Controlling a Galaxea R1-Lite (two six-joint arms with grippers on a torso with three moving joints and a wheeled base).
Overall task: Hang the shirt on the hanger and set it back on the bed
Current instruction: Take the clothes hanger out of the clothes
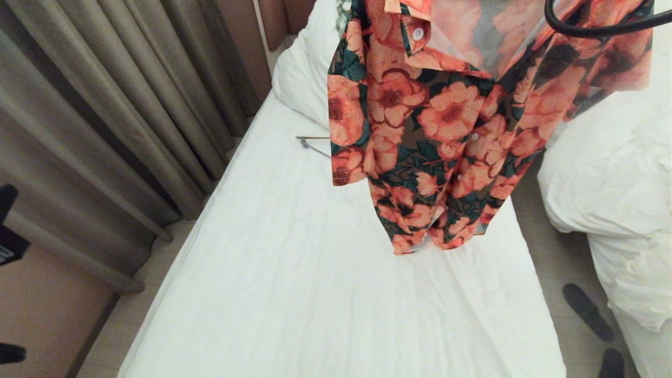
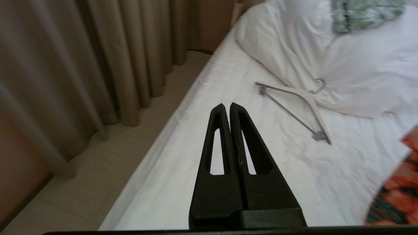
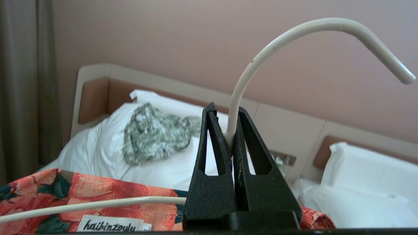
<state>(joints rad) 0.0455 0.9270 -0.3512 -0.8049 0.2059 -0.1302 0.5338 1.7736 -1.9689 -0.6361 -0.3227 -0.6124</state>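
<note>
Right wrist view: right hand (image 3: 232,130) clamped on hanger (image 3: 254,65) hook base, keeping shirt (image 1: 436,131) draped above bed (image 1: 315,273); left hand (image 2: 227,109) together, empty.

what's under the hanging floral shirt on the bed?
Under the shirt, bare white sheet of the bed, and the end of a second hanger sticking out at its edge. The shirt hides the rest of it in the head view.

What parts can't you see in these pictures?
- Head view: the floral orange-coral shirt hides most of the thick white hanger with grey bar on the white-sheeted bed.
- Head view: the shirt's top is cut off by the picture's edge.
- Right wrist view: the thin cream hanger runs off the edge.
</note>
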